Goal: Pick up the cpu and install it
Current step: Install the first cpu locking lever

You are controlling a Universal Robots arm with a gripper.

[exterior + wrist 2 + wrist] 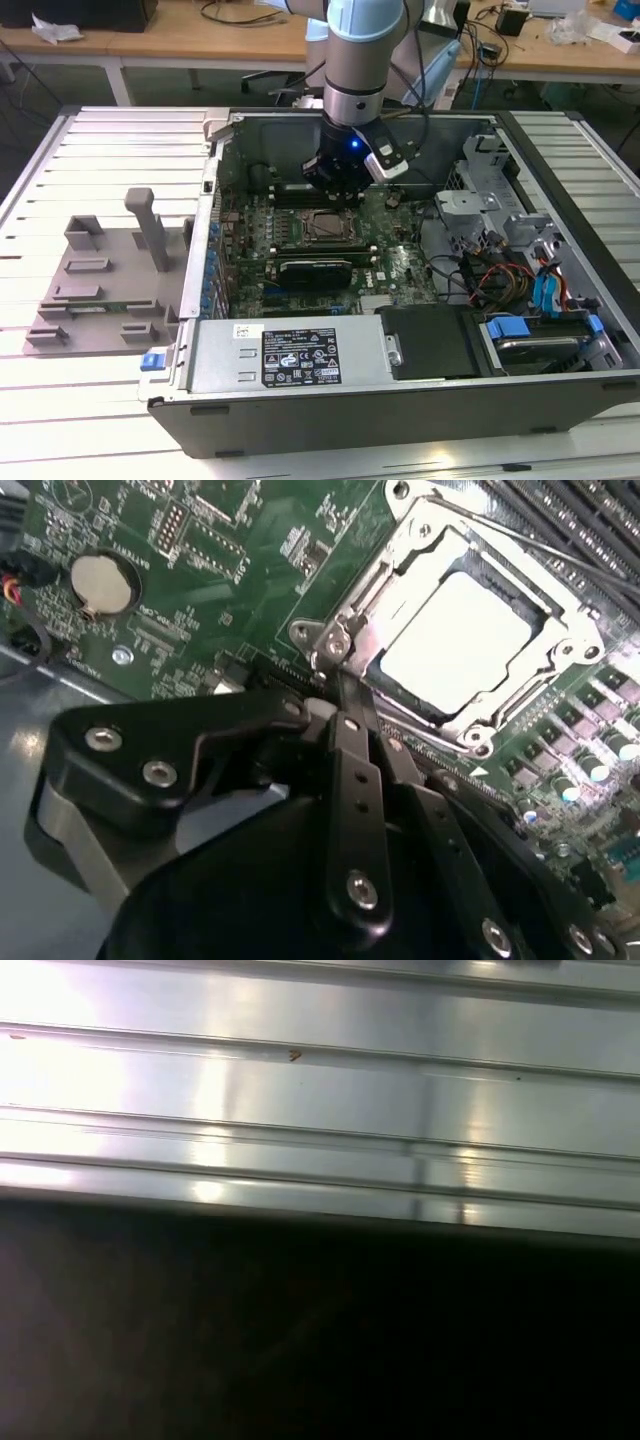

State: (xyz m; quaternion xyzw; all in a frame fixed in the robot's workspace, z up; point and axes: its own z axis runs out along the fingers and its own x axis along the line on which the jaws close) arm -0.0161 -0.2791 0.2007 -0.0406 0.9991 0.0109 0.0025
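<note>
The cpu (455, 630), a flat square chip with a silvery-white top, lies inside the metal socket frame (560, 655) on the green motherboard (200, 540). In the second wrist view my gripper (335, 685) has its black fingers drawn together to a narrow tip, shut and holding nothing, right at the frame's near corner beside the chip. In the exterior view the gripper (335, 190) hangs low inside the open computer case, just behind the socket frame (322, 228).
A grey plastic tray (100, 290) with upright blocks sits on the ribbed metal table (60, 400) at the exterior view's left. The case walls (400, 410), the drive cage (490, 190), cables (500, 280) and a black card (315, 270) surround the socket. A coin battery (103, 582) sits on the board.
</note>
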